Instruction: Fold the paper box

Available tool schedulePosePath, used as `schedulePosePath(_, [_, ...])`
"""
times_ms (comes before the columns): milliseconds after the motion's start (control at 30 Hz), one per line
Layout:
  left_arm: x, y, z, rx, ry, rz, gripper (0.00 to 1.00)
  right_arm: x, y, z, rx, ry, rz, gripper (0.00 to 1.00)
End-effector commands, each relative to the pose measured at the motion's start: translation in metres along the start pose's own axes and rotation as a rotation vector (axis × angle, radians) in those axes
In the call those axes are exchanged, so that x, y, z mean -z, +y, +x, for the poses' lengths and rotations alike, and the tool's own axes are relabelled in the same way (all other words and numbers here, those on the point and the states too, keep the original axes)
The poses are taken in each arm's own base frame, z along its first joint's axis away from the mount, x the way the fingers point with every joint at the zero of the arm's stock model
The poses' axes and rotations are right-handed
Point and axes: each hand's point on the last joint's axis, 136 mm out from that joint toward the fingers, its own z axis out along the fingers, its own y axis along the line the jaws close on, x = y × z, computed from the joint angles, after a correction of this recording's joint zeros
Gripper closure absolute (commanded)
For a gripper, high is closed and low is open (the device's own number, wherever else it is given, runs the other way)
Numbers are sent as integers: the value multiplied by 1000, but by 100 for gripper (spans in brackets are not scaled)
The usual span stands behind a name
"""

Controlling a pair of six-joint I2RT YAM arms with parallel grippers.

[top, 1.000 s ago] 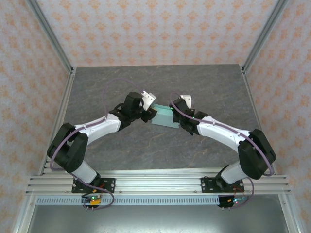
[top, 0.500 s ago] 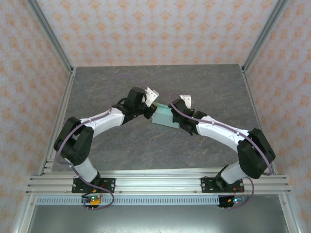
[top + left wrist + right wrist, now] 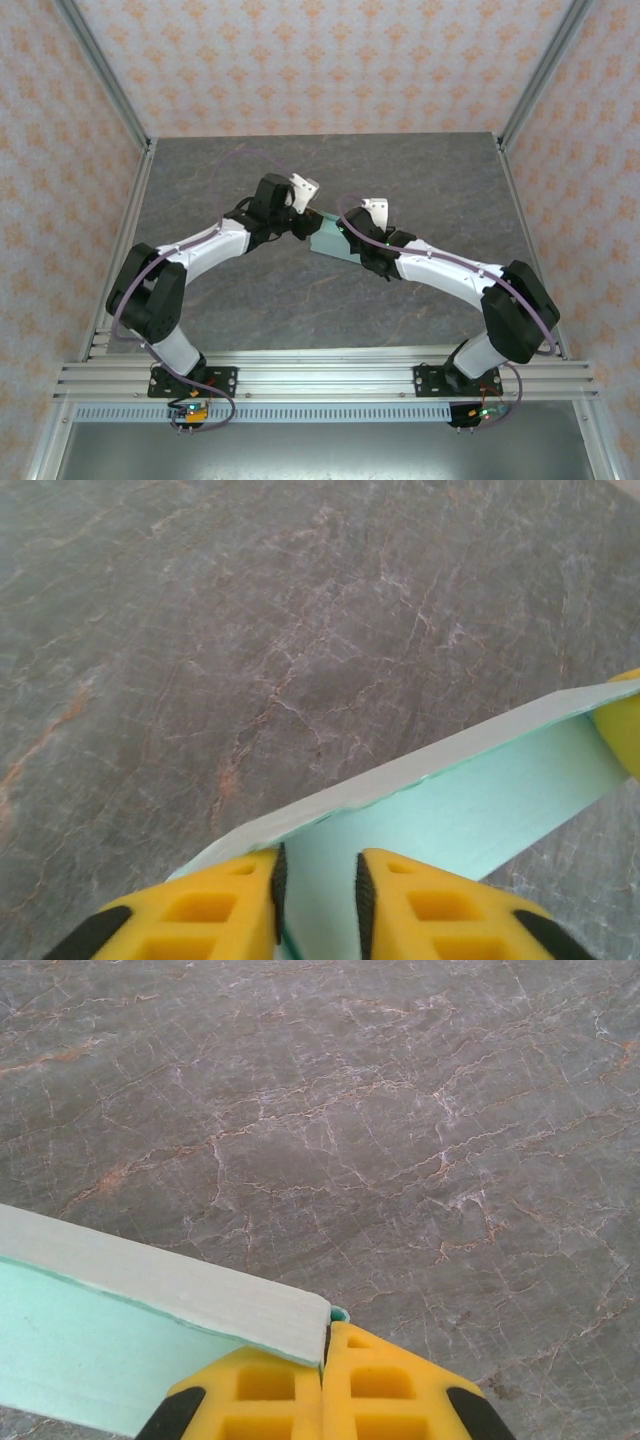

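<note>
Paper box (image 3: 330,240) barely shifted; right tool (image 3: 327,1335) pinches it, left tool (image 3: 318,865) (parted) straddles it.

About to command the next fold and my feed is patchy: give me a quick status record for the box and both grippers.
paper box: mint-green card, one wall folded up, near the middle of the table
left gripper: jaws slightly apart, straddling the edge of the raised wall
right gripper: shut on a corner of the paper box
box resting on table: cannot tell
</note>
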Motion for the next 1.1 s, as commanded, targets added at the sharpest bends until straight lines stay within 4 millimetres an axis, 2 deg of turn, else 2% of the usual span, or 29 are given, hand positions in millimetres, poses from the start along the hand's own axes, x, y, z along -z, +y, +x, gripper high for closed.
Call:
schedulePosePath(0, [23,15,-15,-15,-98,-21,70,2,-6,4,46,13,40,98])
schedulePosePath(33, [25,18,-15,-7,-103,-20,69,2,-6,4,49,13,40,98])
schedulePosePath(133, [32,21,-14,-49,-110,-44,42,2,-5,5,41,18,36,98])
schedulePosePath(167, [34,21,-15,-73,-117,-53,39,2,-4,5,38,21,30,98])
schedulePosePath(267, [34,15,-14,-200,-144,-19,39,0,-2,7,50,28,23,98])
schedulePosePath(367, [28,4,-7,-307,-138,98,40,1,-3,5,56,21,31,98])
schedulePosePath(500, [18,-2,4,-366,-91,171,42,1,-3,4,60,22,31,98])
schedulePosePath(733, [2,10,5,-370,-62,143,59,2,-2,3,48,25,22,98])
schedulePosePath(767, [0,11,5,-372,-61,148,64,2,-1,3,49,24,23,98])
schedulePosePath(833, [-3,11,4,-370,-60,157,89,3,-3,3,45,20,26,98])
schedulePosePath(867, [-4,9,2,-369,-62,167,98,4,-3,2,42,20,24,98])
schedulePosePath(1067, [6,2,-11,-296,-102,178,100,4,-4,2,36,19,33,98])
